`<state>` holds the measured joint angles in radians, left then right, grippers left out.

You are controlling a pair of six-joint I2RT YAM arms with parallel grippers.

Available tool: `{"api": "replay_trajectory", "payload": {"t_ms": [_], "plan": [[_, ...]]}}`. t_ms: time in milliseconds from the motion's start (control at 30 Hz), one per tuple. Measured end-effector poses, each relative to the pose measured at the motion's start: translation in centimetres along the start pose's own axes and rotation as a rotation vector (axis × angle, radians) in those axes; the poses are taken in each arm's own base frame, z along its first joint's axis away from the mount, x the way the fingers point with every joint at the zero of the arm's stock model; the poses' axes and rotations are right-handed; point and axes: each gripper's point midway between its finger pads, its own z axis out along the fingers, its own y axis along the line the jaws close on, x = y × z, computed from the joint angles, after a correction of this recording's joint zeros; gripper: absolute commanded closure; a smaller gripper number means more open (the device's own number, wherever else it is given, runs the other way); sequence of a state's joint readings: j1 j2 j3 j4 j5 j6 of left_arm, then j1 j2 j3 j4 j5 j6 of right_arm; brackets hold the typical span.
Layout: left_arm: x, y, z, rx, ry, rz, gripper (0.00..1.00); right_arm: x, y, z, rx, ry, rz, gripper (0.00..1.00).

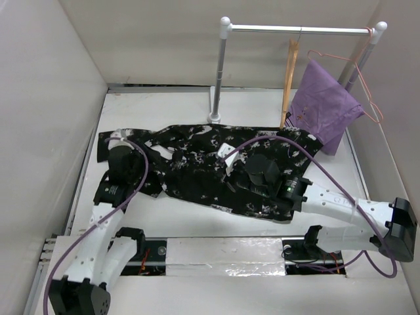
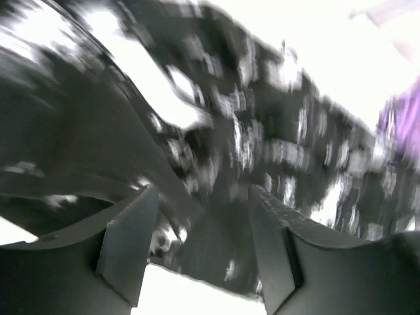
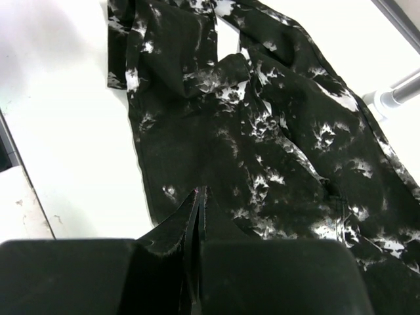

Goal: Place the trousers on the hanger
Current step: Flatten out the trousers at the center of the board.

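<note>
My right claw point(image 3: 197, 197), fingers pressed fully together with nothing visible between them, is held over the middle of the trousers point(image 1: 197, 177), seen centre-frame from overhead. Whether its tips touch the cloth I cannot tell. My left claw point(image 2: 203, 197), at the left end of the garment in the overhead view, stands part-way open. Its two dark fingers point(image 2: 128, 243) are apart, with speckled cloth showing blurred in the gap, and the blur hides whether any fold is caught.

The trousers lie spread flat across the white table point(image 1: 164, 111), running from the left of the frame down toward the lower right. The hanger point(image 1: 290, 79) hangs edge-on from the rail point(image 1: 295, 29) at the upper right, beside the purple cloth point(image 1: 325, 108) and out of reach of both claws as they stand.

In my judgement the work is at its start: the trousers need gathering before they can go over the crossbar. To do it well, I should take a firm bite on a full fold at the left end rather than a single layer. I should open the right claw before it goes down on the cloth and pick a matching hold, so both legs rise together. A shallow pinch risks the slack fabric sliding out. Lifting one end alone would drag the rest across the table and leave it twisted.
</note>
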<state>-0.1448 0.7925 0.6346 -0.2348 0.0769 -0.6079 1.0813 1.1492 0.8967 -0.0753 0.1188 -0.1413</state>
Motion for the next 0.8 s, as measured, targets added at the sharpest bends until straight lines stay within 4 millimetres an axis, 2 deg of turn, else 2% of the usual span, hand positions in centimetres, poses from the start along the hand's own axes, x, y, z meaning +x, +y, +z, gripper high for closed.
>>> {"api": "replay_trajectory", "payload": {"t_ms": [100, 133, 233, 433, 600, 700, 800], "plan": [[-3.1, 1.8, -0.8, -0.101, -0.157, -0.092, 0.27, 0.2, 0.0, 0.2, -0.003, 0.002, 0.003, 1.00], [-3.9, 2.6, -0.9, -0.142, -0.198, -0.123, 0.15, 0.4, -0.1, 0.2, -0.001, 0.003, 0.004, 1.00], [-5.2, 5.8, -0.4, -0.281, -0.262, -0.204, 0.07, 1.2, -0.3, 0.4, 0.003, 0.008, 0.009, 1.00], [-5.0, 12.8, 0.8, -0.538, -0.230, -0.285, 0.09, 3.3, -0.9, 0.5, 0.022, 0.041, 0.019, 0.96], [-4.0, 18.9, 1.0, -0.694, -0.146, -0.359, 0.12, 2.6, -1.2, -0.5, 0.033, 0.004, 0.024, 0.94], [-2.9, 20.6, 1.6, -0.727, -0.064, -0.366, 0.14, 1.6, -1.4, -1.1, 0.038, -0.030, 0.028, 0.94], [-1.7, 20.4, 2.5, -0.702, 0.012, -0.348, 0.14, 1.1, -1.4, -1.1, 0.040, -0.049, 0.030, 0.94]]}}
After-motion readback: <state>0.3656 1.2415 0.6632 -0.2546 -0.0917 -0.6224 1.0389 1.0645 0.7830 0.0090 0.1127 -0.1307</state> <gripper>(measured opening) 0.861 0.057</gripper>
